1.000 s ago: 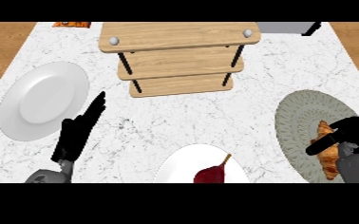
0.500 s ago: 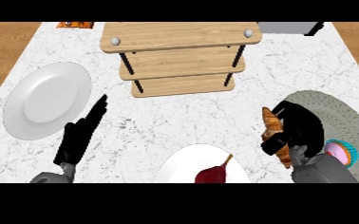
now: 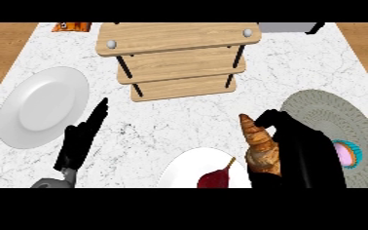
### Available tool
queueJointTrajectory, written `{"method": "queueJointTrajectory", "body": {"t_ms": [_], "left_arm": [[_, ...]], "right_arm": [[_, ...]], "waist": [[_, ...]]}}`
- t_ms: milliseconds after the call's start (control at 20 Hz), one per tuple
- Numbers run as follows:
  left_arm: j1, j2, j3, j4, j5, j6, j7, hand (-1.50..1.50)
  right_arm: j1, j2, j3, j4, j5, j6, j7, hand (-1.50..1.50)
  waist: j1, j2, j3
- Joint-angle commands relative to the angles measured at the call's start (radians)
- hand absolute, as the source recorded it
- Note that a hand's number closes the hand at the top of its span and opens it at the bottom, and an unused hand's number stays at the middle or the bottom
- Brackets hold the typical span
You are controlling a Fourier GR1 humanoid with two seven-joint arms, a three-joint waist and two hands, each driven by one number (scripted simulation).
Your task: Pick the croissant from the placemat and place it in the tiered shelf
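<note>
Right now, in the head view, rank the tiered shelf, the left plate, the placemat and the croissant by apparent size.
1. The tiered shelf: largest.
2-3. The left plate and the placemat: they look alike, and the right hand hides part of the placemat, so I won't rank them.
4. The croissant: smallest.

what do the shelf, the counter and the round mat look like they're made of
Shelf: light wood with a matte finish, going by the grain lines along its boards. Counter: white marble or a stone-look top, shown by fine grey veins. Mat: probably woven fibre or fabric, grey-green with a ringed texture; which one is hard to tell.
</note>
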Motion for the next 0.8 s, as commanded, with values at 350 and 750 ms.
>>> {"method": "queueJointTrajectory", "body": {"t_ms": [350,750], "left_arm": [[0.011,-0.016,-0.015,-0.032,-0.034,-0.005,0.003,0.0],[0.018,-0.004,0.009,0.0,-0.026,-0.037,-0.04,0.0]], "right_arm": [[-0.368,0.227,-0.184,-0.067,0.063,0.233,0.198,1.5],[-0.662,0.213,-0.463,0.262,0.006,0.271,0.06,1.5]], "waist": [[0.028,0.011,0.0],[0.034,0.014,0.0]]}}
